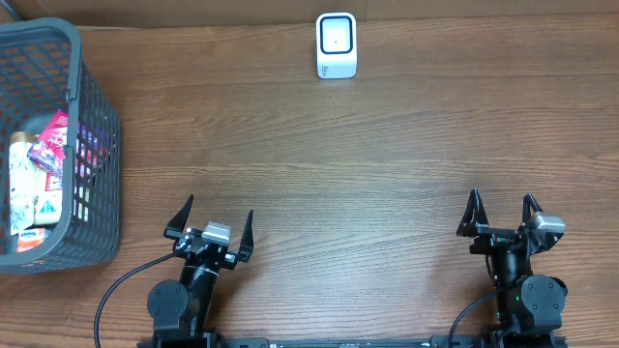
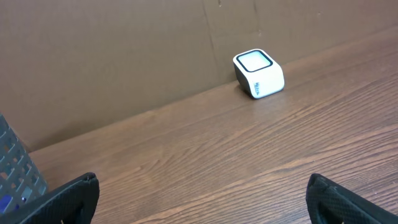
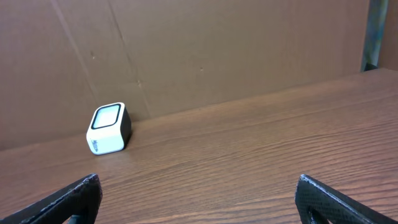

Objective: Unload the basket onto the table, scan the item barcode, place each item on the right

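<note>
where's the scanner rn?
Overhead, the scanner sits at the far edge of the table, near centre, against the cardboard wall; the basket is far off at the left edge.

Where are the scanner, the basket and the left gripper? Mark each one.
scanner point(image 1: 337, 39), overhead view, on its top window.
basket point(image 1: 97, 164), overhead view, on its right mesh wall.
left gripper point(image 1: 219, 207), overhead view, midway between its open fingertips.

Both arms sit folded low, well apart from the scanner point(image 1: 337, 45). The left gripper point(image 1: 220, 207) and the right gripper point(image 1: 500, 196) point toward it, jaws spread wide, holding nothing.
</note>
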Robot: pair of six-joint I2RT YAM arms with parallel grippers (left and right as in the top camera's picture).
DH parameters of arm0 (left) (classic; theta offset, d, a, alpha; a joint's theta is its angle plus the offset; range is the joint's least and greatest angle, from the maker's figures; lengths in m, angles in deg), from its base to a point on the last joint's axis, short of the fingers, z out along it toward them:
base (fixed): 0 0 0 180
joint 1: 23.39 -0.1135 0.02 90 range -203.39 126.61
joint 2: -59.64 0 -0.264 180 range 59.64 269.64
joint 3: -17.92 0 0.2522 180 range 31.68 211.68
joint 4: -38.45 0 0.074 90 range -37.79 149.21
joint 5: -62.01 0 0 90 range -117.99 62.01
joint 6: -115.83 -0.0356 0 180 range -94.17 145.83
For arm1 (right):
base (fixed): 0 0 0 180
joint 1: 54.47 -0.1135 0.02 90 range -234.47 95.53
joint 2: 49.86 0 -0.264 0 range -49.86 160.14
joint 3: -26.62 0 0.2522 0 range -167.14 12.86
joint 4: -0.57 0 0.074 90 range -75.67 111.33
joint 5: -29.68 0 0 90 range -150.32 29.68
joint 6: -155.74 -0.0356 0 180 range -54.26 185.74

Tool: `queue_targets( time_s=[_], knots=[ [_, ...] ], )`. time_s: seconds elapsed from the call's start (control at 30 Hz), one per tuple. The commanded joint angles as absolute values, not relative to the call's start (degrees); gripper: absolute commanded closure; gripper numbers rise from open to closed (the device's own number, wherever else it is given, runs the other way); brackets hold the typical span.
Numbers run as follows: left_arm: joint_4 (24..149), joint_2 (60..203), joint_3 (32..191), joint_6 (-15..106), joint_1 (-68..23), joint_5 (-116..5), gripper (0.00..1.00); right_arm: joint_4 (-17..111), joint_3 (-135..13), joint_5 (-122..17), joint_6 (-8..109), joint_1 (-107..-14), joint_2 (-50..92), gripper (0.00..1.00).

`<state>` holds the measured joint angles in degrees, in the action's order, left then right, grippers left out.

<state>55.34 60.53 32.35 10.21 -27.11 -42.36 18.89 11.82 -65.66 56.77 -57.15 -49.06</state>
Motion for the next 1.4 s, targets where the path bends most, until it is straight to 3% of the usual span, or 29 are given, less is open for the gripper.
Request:
queue_targets(
  time_s=[0.0, 0.6, 0.97, 1.37],
  knots=[
    [55.17, 60.02, 31.98, 9.32, -26.63, -42.84, 0.0, 18.63, 12.39, -65.53, 57.03, -57.41, -49.67, 0.0],
    [55.17, 60.02, 31.98, 9.6, -26.63, -43.17, 0.0, 18.65, 12.39, -65.55, 57.03, -57.41, -49.67, 0.0],
    [54.53, 60.02, 32.0, 33.91, -26.39, -46.03, 0.0, 18.63, 12.39, -65.55, 57.03, -57.41, -49.67, 0.0],
    [59.41, 64.61, 41.81, 35.3, -26.42, -34.76, 0.0, 18.71, 12.39, -65.53, 57.03, -57.41, -49.67, 0.0]
  ],
)
